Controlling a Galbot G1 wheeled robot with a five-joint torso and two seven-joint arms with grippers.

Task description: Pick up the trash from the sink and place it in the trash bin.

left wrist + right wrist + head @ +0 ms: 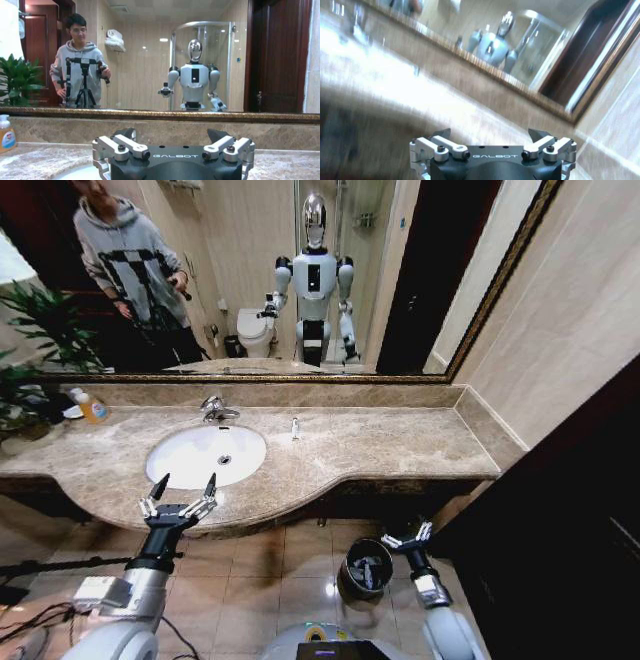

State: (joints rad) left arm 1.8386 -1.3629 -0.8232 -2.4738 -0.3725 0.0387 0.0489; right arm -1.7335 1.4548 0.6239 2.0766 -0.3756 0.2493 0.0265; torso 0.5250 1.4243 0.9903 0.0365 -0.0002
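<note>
The white oval sink with its chrome faucet is set in the marble counter, and I see nothing lying in its bowl. My left gripper hovers open high above the counter, in front of the sink, nothing between its fingers; it is also open in the left wrist view, with the sink rim below it. One small white tube stands on the counter right of the basin. The dark round trash bin sits on the floor under the counter edge. My right gripper is open and empty just right of the bin, open too in the right wrist view.
An orange-yellow soap bottle stands at the counter's back left beside a green plant. A large mirror backs the counter. Dark cabinetry closes in the right side. Cables lie on the tiled floor at left.
</note>
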